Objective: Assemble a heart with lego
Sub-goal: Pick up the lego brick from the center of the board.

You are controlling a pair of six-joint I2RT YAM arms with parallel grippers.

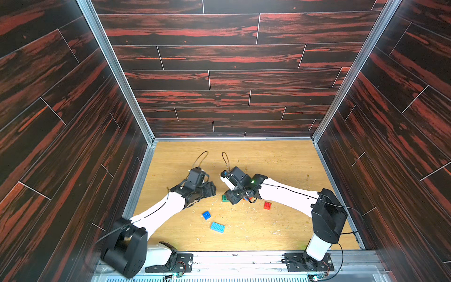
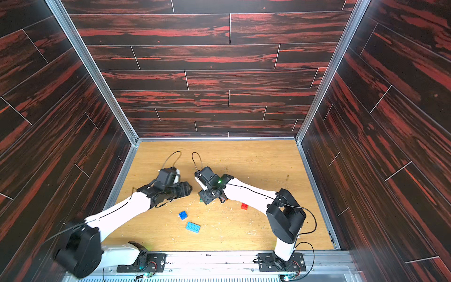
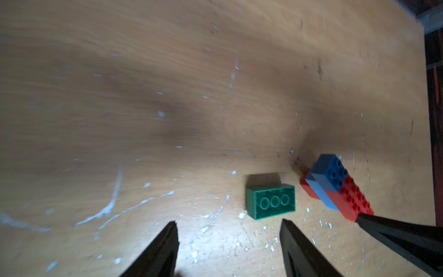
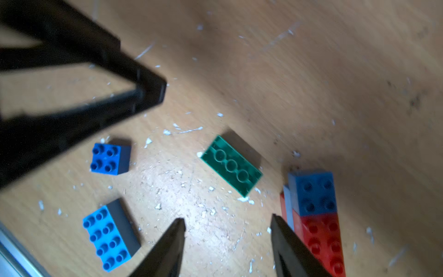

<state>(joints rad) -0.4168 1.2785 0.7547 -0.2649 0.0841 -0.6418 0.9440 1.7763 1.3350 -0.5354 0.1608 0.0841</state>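
The heart, a joined cluster (image 4: 311, 203) with a dark-blue square on light-blue and red bricks, lies on the wooden floor; it also shows in the left wrist view (image 3: 335, 184). My right gripper (image 4: 227, 220) is open with nothing between its fingers, and one finger (image 4: 287, 239) stands right beside the cluster. A green lego brick (image 3: 271, 199) lies studs-down just ahead of my left gripper (image 3: 229, 227), which is open and holds nothing. Loose lego lies nearer the arms' bases: a dark-blue square (image 1: 206, 215), a light-blue oblong (image 1: 217, 227) and a red square (image 1: 267, 205).
Both arms reach in from the near rail and their grippers meet at mid-floor, the left gripper (image 1: 210, 190) close to the right gripper (image 1: 231, 198). Dark wood-pattern walls (image 1: 73, 146) enclose the floor on three sides. White chips litter the floor (image 1: 280, 166).
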